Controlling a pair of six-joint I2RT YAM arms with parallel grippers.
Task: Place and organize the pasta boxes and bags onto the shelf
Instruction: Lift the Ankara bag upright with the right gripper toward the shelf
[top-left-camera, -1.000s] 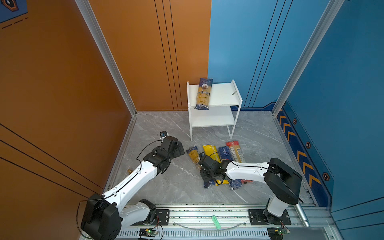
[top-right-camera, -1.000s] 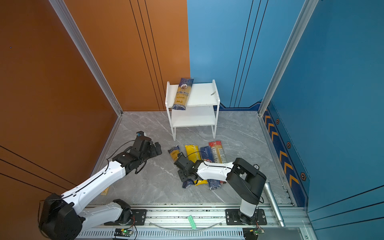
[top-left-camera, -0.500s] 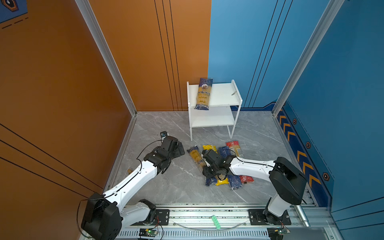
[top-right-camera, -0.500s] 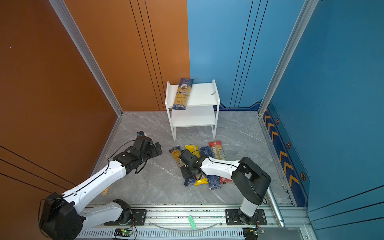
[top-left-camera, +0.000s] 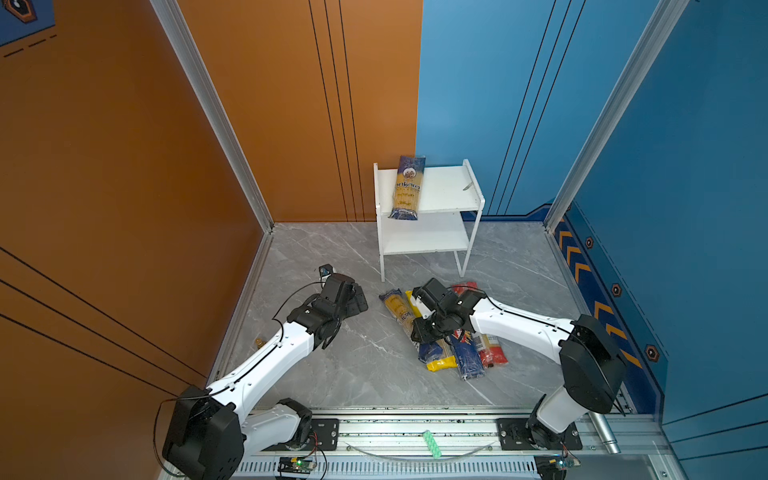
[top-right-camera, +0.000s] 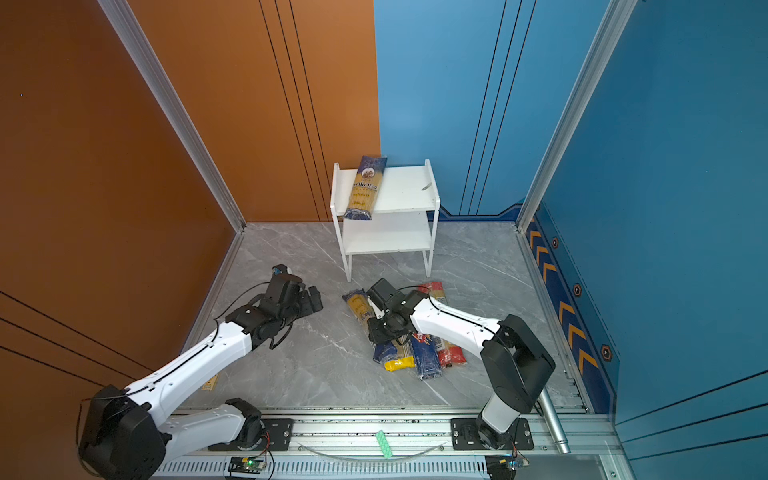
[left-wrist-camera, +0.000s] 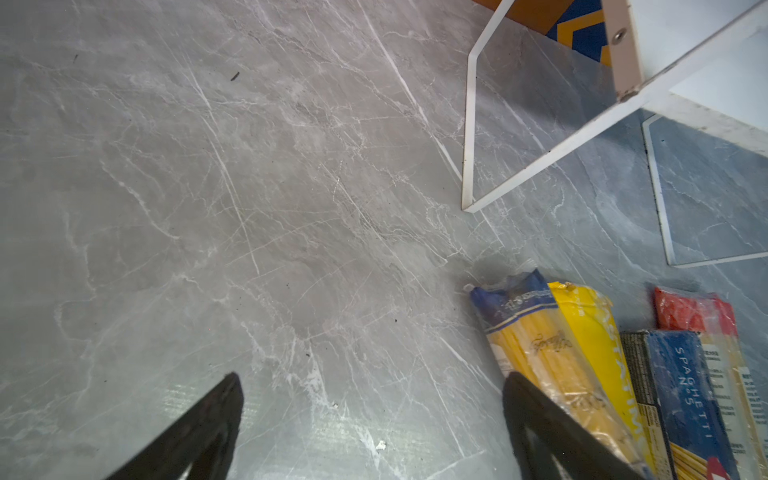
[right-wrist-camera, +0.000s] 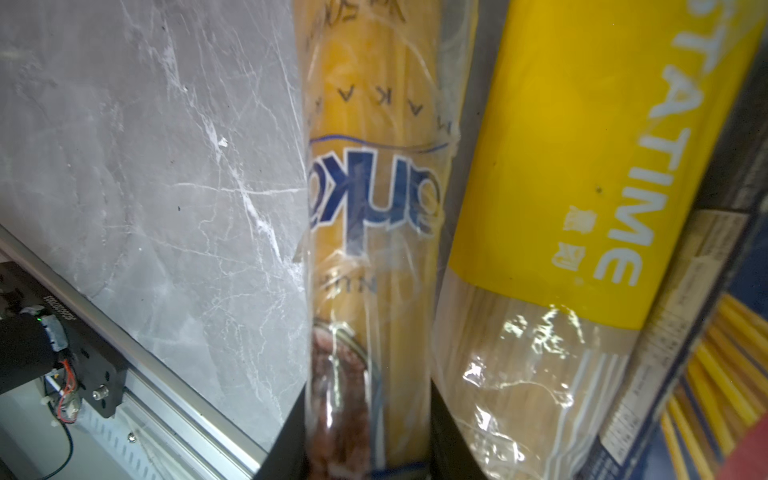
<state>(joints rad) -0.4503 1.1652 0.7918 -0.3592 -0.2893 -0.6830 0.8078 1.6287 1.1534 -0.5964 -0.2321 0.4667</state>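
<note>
The white shelf (top-left-camera: 451, 189) stands at the back with one ankara pack (top-left-camera: 408, 187) lying on the left of its top board, its near end overhanging. Several packs lie side by side on the floor in front of it. They are a bright yellow pack (right-wrist-camera: 582, 166), a dark blue Barilla pack (top-left-camera: 467, 353) and a clear pack with red ends (top-left-camera: 492, 353). My right gripper (top-left-camera: 424, 332) (right-wrist-camera: 368, 399) is shut on a second ankara pack, one finger on each side. My left gripper (top-left-camera: 359, 299) (left-wrist-camera: 374, 378) hangs open over bare floor to the left of the packs.
Orange wall panels close the left side and the left half of the back, and blue ones the right side and the right half of the back. An aluminium rail (top-left-camera: 415, 428) with both arm bases runs along the front edge. A small brown object (top-left-camera: 259, 343) lies at the floor's left border.
My right gripper has swung round over the pile and its jaws have narrowed onto the second ankara pack, lifting it off the floor. The left arm has stayed still and open.
</note>
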